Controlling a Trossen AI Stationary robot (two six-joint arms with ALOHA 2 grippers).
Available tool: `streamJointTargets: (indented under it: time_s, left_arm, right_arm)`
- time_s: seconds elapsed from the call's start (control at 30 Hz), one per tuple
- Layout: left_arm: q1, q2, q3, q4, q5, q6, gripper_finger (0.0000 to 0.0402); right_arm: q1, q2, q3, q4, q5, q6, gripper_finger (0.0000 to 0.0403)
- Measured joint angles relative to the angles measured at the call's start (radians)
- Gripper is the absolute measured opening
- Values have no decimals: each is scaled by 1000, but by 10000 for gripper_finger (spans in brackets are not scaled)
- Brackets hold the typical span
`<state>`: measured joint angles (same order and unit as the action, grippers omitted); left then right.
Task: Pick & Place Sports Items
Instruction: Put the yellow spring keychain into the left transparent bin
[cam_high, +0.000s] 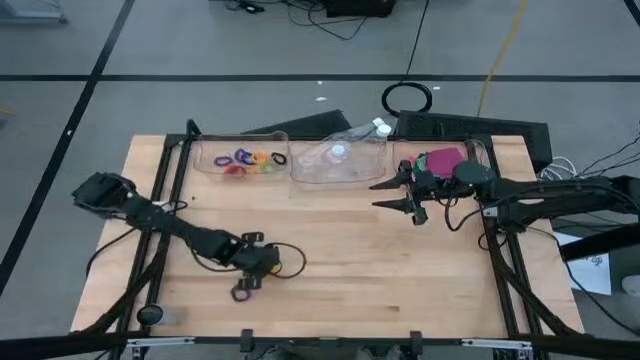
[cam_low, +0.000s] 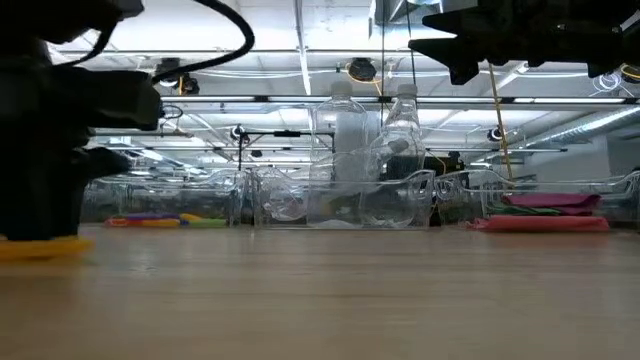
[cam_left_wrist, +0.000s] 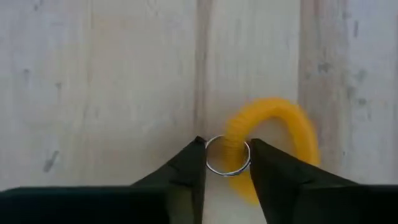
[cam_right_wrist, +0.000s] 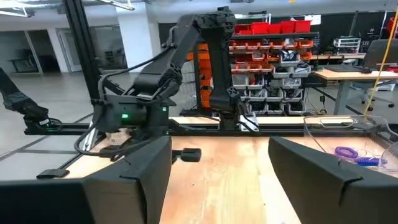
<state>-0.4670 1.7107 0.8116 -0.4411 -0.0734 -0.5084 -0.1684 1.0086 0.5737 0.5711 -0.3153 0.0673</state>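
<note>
Orange elastic ring (cam_left_wrist: 273, 134) lies on the table (cam_high: 400, 290) with my left pincer (cam_left_wrist: 227, 163) closing on its band: pick step, calling next for a lift toward the ring tray (cam_high: 205, 160).

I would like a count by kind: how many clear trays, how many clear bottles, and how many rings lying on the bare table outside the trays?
Clear trays: 3
Clear bottles: 2
Rings outside the trays: 2
Total: 7
</note>
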Motion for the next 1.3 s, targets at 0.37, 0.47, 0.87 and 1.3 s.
streamJointTargets:
  time_s: [0.37, 0.47, 0.87, 1.3]
  left_arm:
    - [76, -11, 8, -12, 21, 7, 78]
    - [88, -38, 31, -22, 19, 40, 78]
    - [106, -437, 65, -13, -251, 99, 78]
    - [283, -845, 68, -14, -507, 132, 78]
  right_arm:
    - [0, 0, 0, -1, 0, 0, 196]
    - [0, 0, 0, -1, 0, 0, 196]
    - [0, 0, 0, -8, -1, 0, 196]
    - [0, 0, 0, -8, 0, 0, 196]
